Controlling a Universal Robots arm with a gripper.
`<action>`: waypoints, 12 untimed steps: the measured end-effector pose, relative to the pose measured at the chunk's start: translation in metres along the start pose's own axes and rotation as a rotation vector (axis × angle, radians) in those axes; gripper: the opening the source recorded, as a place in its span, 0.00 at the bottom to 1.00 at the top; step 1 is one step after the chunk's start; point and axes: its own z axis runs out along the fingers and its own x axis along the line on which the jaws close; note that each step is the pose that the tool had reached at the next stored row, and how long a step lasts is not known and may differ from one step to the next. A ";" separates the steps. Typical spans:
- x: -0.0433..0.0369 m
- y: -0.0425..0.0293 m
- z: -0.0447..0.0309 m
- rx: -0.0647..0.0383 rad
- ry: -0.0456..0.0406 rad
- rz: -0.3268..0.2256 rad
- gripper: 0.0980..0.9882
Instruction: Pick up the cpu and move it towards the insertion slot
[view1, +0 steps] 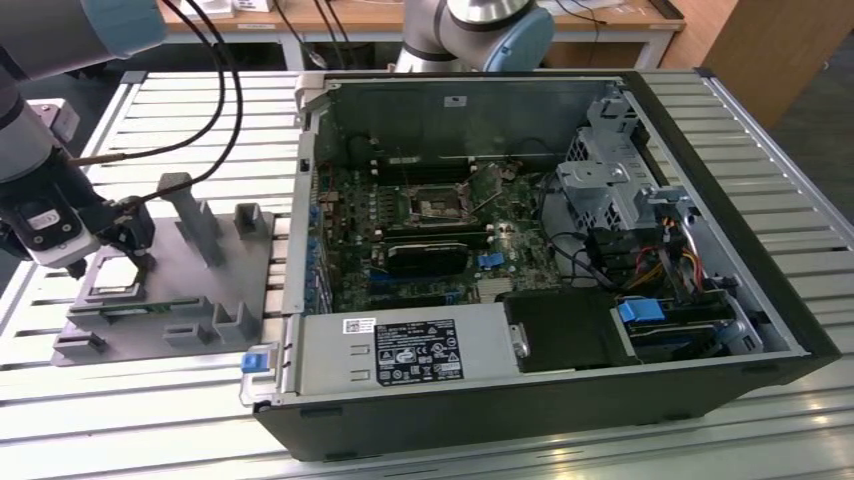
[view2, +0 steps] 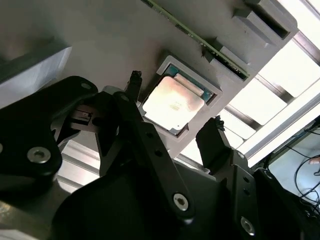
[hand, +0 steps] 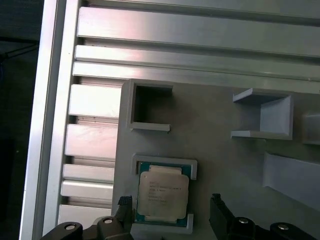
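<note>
While my gripper (view1: 118, 248) hangs over the grey fixture plate (view1: 187, 300), here's how things stand. My fingers are spread apart with nothing between the pads, so I'm not holding anything.

The cpu (hand: 162, 194) lies flat in its shallow square pocket on the fixture plate, silvery top up, with the pale corner walls of the pocket around it. In both wrist views my two black fingertips (hand: 216, 200) straddle the chip, one on each side. One tip looks just beside the chip's edge and the other stands a bit off it. I can't tell for sure whether either one touches. In the second wrist view the cpu (view2: 172, 102) shows between the fingers of the gripper (view2: 175, 100), and a thin green-edged board (view2: 200, 42) stands on edge in the fixture plate just beyond the pocket.

The open computer case (view1: 674, 140) lies right beside the fixture plate, both on the slatted metal table (view1: 200, 110). The insertion slot (view1: 437, 205) is on the motherboard inside that case, well apart from the fixture plate and from me.
</note>
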 end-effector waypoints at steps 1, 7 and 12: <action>0.0001 0.0000 0.0010 0.000 0.0000 0.000 0.70; 0.0011 0.0005 0.0070 0.000 -0.0002 0.002 0.70; 0.0015 0.0006 0.0118 0.000 -0.0002 0.003 0.70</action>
